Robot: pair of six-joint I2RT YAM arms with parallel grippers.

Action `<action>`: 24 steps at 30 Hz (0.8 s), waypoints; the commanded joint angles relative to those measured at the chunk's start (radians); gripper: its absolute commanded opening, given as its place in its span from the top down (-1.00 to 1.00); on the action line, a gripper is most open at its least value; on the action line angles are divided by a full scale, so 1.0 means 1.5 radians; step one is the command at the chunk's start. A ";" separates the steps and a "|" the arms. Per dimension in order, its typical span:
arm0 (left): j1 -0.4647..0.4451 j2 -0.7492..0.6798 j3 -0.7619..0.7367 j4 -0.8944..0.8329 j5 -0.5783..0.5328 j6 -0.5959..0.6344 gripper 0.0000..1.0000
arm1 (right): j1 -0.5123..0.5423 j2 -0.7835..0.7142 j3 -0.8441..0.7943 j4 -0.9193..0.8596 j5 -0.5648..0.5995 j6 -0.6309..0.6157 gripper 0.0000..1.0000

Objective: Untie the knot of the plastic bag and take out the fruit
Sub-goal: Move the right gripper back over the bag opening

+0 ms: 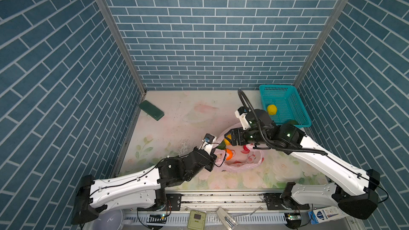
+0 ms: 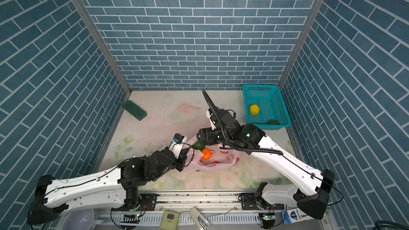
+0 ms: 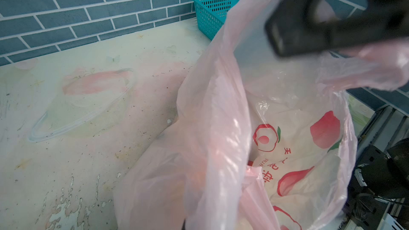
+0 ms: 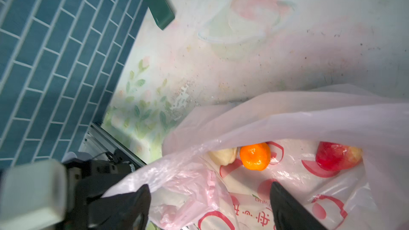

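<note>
The pink plastic bag (image 1: 243, 162) (image 2: 219, 164) lies open at mid-table; no knot is in view. My left gripper (image 1: 218, 154) is shut on the bag's near-left rim and holds it up; the plastic (image 3: 221, 129) hides its fingers. My right gripper (image 4: 210, 189) (image 1: 226, 140) is open over the bag's mouth, with only bag plastic between its fingers. Fruit inside the bag: an orange one (image 4: 254, 155) (image 2: 206, 154), a cream one (image 4: 223, 155) and a red one (image 4: 338, 155). A dark green fruit (image 2: 197, 145) sits at the rim between the grippers.
A teal mesh basket (image 1: 285, 91) (image 2: 261, 88) at the back right holds a yellow fruit (image 1: 271, 109) and a dark green one (image 1: 292, 122). A dark green block (image 1: 151, 109) (image 4: 160, 7) lies by the left wall. Brick walls close three sides.
</note>
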 commanded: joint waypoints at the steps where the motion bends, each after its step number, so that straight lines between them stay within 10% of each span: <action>1: -0.001 -0.003 0.023 -0.012 -0.013 0.004 1.00 | 0.036 -0.016 -0.057 -0.004 0.073 -0.016 -0.66; 24: 0.023 0.004 0.063 -0.017 0.018 0.002 1.00 | 0.092 -0.053 -0.300 0.053 0.144 -0.095 -0.58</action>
